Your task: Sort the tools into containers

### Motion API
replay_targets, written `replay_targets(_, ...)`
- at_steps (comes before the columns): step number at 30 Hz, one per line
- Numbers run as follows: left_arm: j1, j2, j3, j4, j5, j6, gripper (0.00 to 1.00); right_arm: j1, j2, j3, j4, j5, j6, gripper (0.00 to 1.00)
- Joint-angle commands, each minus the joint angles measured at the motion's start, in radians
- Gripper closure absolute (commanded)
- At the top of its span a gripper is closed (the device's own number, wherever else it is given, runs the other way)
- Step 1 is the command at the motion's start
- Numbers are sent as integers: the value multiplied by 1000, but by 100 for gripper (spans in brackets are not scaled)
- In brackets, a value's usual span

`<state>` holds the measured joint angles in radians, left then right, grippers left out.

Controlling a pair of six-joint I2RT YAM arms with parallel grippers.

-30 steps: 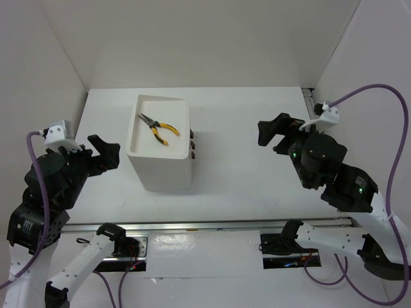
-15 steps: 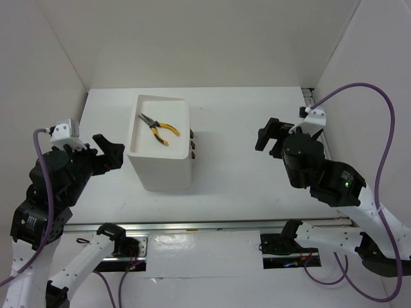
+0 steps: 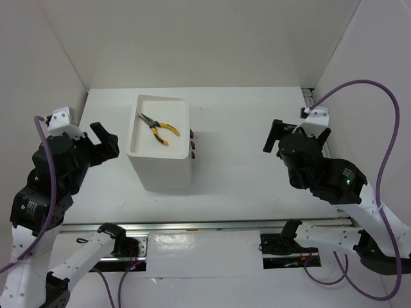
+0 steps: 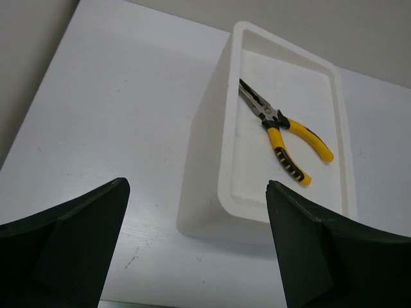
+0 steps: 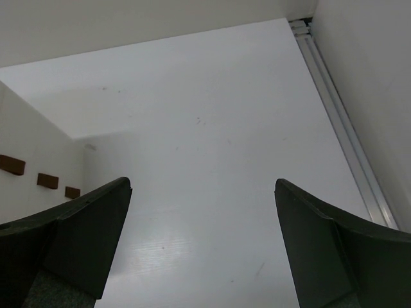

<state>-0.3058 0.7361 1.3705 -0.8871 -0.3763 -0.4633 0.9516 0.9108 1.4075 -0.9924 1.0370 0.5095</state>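
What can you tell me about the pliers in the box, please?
The pliers are a long-nose pair with slim dark metal jaws and yellow handles that carry black grip patches. The jaws look slightly open and the handles are slightly spread. The pair lies flat on the floor of the open top of the white box, with the nose pointing to the far left corner and the handles towards the right side. It lies there alone, and only that floor touches it.

Black-white arms point(image 3: 327, 176), purple cables point(image 3: 359, 81); left hand point(image 3: 106, 142), right hand point(image 3: 273, 136) black.
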Motion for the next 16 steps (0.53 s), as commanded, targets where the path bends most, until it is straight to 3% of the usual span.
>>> replay_targets(1,-3,29,104,-47,-127,-8,0,6,14,87,-163,94,49,0)
replay_targets(6,-3,55,160,-93,-231,-17,0,6,3,159,-308,149,107,0)
replay_targets(16,-3,66,179,-93,-208,-28,0,6,-35,151,-308,150,87,0)
